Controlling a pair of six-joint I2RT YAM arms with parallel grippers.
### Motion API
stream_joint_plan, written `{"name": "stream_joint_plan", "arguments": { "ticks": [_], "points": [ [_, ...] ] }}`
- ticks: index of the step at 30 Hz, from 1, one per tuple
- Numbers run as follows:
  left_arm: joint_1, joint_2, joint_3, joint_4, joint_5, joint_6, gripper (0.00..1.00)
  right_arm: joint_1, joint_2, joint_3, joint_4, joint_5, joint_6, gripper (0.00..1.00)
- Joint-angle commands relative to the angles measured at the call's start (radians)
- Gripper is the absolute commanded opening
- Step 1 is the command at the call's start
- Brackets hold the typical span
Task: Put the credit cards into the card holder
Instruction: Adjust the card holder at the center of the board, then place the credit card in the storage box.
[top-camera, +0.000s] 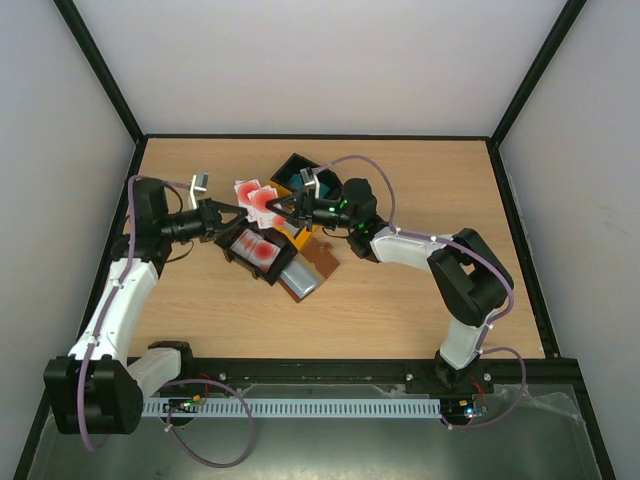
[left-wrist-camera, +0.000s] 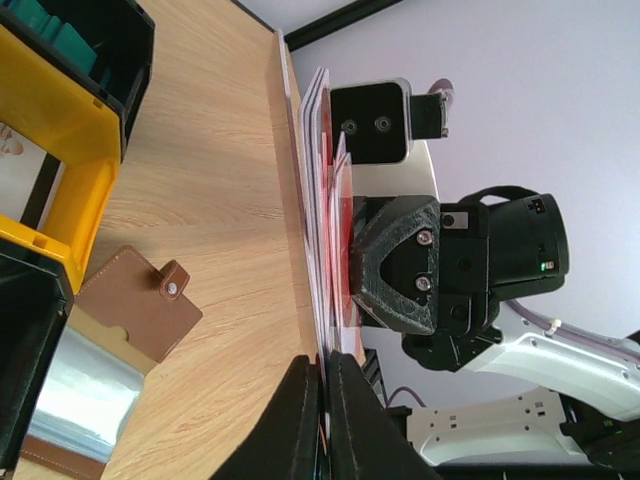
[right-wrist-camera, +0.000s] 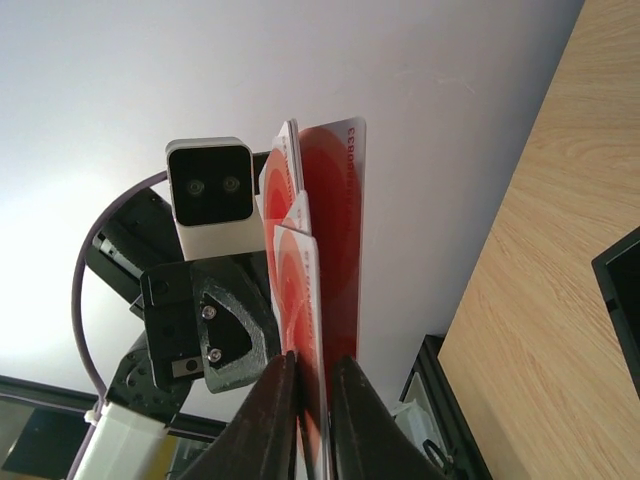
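overhead, both arms are meeting above the wooden table, over a cluster of black and yellow bins. the brown card holder is lying on the table just beside those bins, toward the right arm. the left claw and the right claw are each clamping together on an opposite edge of one fanned stack of white-and-red credit cards, holding it in the air.
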Motion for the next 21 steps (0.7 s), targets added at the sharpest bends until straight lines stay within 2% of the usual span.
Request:
{"name": "stream_joint_plan", "arguments": {
  "ticks": [1, 4, 9, 13, 18, 21],
  "points": [
    [0.025, -0.005, -0.015, 0.007, -0.014, -0.004, 0.03, -0.004, -0.049, -0.003, 0.011, -0.008, -0.018, 0.08],
    [0.028, -0.003, -0.018, 0.027, 0.007, -0.012, 0.03, -0.005, -0.048, -0.005, 0.039, -0.020, -0.005, 0.02],
    [0.028, -0.009, -0.019, 0.023, 0.008, 0.000, 0.03, -0.004, -0.035, -0.015, 0.109, -0.066, 0.028, 0.02],
    [0.035, 0.012, 0.009, -0.130, -0.113, 0.123, 0.03, -0.006, -0.057, -0.061, 0.027, -0.044, -0.043, 0.02],
    [0.052, 0.036, -0.015, -0.209, -0.161, 0.203, 0.03, -0.017, -0.086, -0.122, -0.075, -0.013, -0.128, 0.02],
    [0.052, 0.039, -0.035, -0.201, -0.150, 0.210, 0.03, -0.018, -0.088, -0.147, -0.080, -0.016, -0.147, 0.02]
  ]
}}
